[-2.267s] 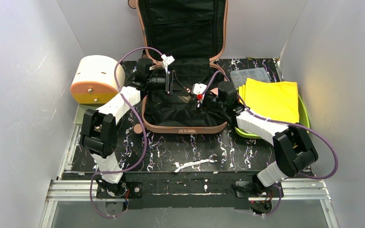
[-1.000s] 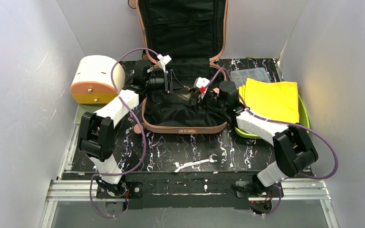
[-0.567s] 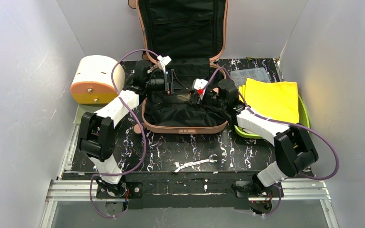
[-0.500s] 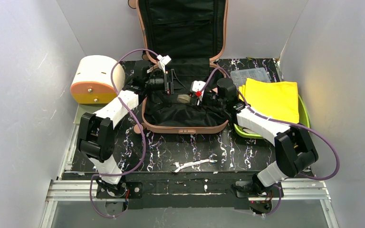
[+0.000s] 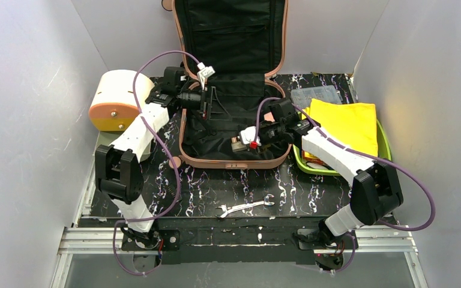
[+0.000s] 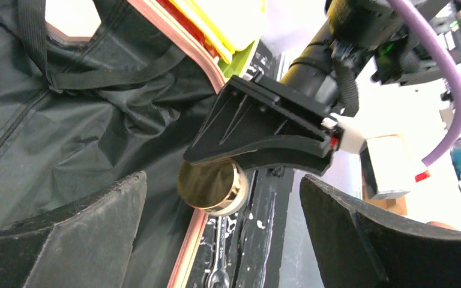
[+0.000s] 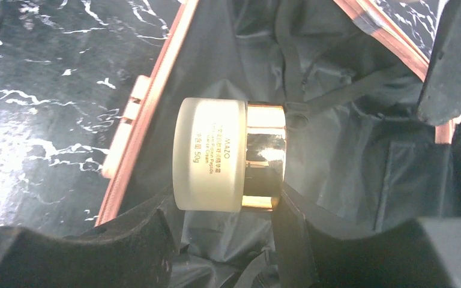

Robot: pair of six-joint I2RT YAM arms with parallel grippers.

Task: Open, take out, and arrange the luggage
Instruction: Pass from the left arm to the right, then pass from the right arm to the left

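Note:
The salmon-pink luggage (image 5: 234,162) lies open on the table, its black-lined lid (image 5: 231,36) standing against the back wall. My right gripper (image 5: 243,141) is shut on a frosted cream jar (image 7: 228,155) with a gold lid, held sideways just above the lining near the case's front rim. The right wrist view shows both of its fingers (image 7: 150,240) pressed on the jar's ends. My left gripper (image 5: 207,105) hovers open over the back left part of the case, holding nothing. In the left wrist view the jar's gold lid (image 6: 210,185) shows beyond the wide-apart jaws.
A cream-and-orange drum box (image 5: 120,99) stands at the left. A lime-green tray (image 5: 384,144) at the right holds a yellow cloth (image 5: 342,123), with a clear packet (image 5: 316,95) behind it. A wrench (image 5: 244,207) lies near the front edge.
The left gripper opened and drew back to the left. The right gripper closed on the jar and carried it toward the luggage's front rim.

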